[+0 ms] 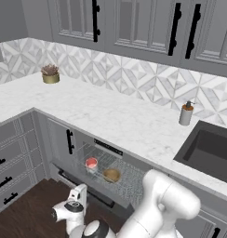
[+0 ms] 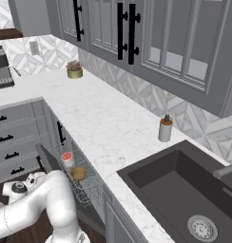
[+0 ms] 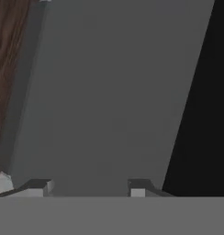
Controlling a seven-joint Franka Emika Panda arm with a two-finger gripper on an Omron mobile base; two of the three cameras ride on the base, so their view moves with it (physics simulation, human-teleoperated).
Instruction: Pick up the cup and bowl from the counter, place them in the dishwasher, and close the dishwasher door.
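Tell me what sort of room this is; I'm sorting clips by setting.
A rendered home kitchen: a marble counter with a dark sink, an open dishwasher below, grey wall cabinets above.

Grey glass-front wall cabinets [image 1: 134,23] with black handles hang above a geometric grey-white tiled backsplash [image 1: 134,76]; dark wood floor [image 1: 27,214] below.

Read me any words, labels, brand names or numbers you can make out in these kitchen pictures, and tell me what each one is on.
None can be read.
The dishwasher control strip shows faint light marks, too small and blurred to read.
The soap dispenser bears no legible label.
The appliance at the counter's far end shows no readable text.
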